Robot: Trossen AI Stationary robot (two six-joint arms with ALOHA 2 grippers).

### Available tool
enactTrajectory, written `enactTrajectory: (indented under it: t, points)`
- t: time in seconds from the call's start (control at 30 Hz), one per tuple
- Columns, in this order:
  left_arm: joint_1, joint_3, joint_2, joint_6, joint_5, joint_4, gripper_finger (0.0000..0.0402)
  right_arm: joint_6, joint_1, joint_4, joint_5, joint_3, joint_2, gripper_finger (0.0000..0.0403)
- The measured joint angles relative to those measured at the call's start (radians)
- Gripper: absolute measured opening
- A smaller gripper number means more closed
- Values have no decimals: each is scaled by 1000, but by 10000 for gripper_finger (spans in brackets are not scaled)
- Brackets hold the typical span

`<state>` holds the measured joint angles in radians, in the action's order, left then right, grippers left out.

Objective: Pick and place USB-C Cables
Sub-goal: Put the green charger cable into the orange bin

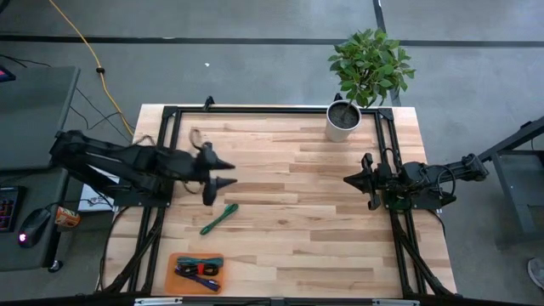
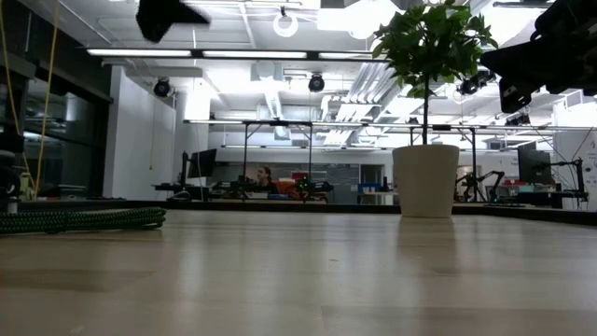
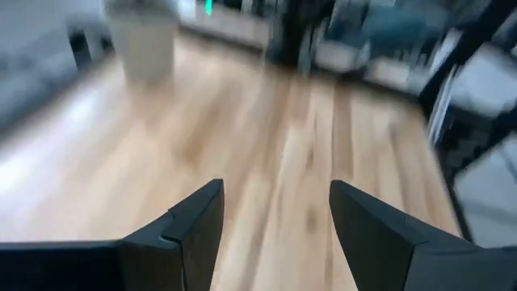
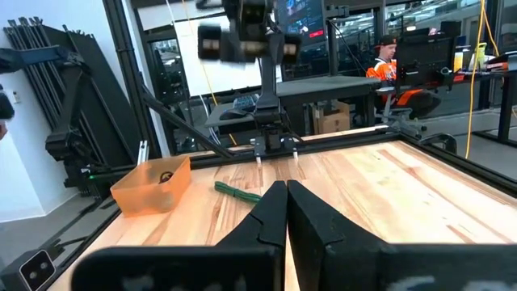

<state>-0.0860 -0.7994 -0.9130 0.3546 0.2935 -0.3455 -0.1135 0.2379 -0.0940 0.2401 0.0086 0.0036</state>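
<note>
Wooden bench (image 1: 323,212). Near edge: orange tray (image 1: 197,273) holding three USB-C cables (image 1: 200,269). Mid-bench: green cable (image 1: 218,218) lying loose, the left gripper (image 1: 223,172) raised beside it, fingers spread and empty. Right gripper (image 1: 351,179) at the right edge, fingers closed, empty. Far edge: potted plant (image 1: 344,119).

Even, bright overhead light across the table (image 1: 340,212) in the high view; shadows soft and short, the plant (image 1: 370,64) throwing only a faint one.

Low view: ceiling strip lights (image 2: 187,52) blow out to white and haze the top of the frame. The near tabletop is out of focus; the white pot (image 2: 426,180) is sharper. Arms overhead show as dark silhouettes.

Left wrist view: heavy motion blur, wood and background smeared; only the left gripper (image 3: 275,218) fingers stay crisp.

Right wrist view: mostly sharp, with good daylight-like tone; the far arm (image 4: 250,36) is blurred. Straight frame bars bow slightly at the edges.
</note>
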Motion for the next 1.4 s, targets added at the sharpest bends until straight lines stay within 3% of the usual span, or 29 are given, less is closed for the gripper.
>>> enactTrajectory:
  t: [0.3, 0.53, 0.9, 1.4]
  points:
    - [-56, 1, -261, 252, -175, -216, 203, -18, 0, 6, 0, 0, 3, 0]
    - [-126, 1, -435, 375, -189, -225, 202, -18, 0, 9, 0, 0, 2, 0]
    - [-133, 1, -539, 454, -109, -302, 202, -21, 0, 22, 0, 0, 3, 0]
    - [-141, 1, -666, 454, -159, -282, 202, -20, 0, 36, 5, 0, 2, 0]
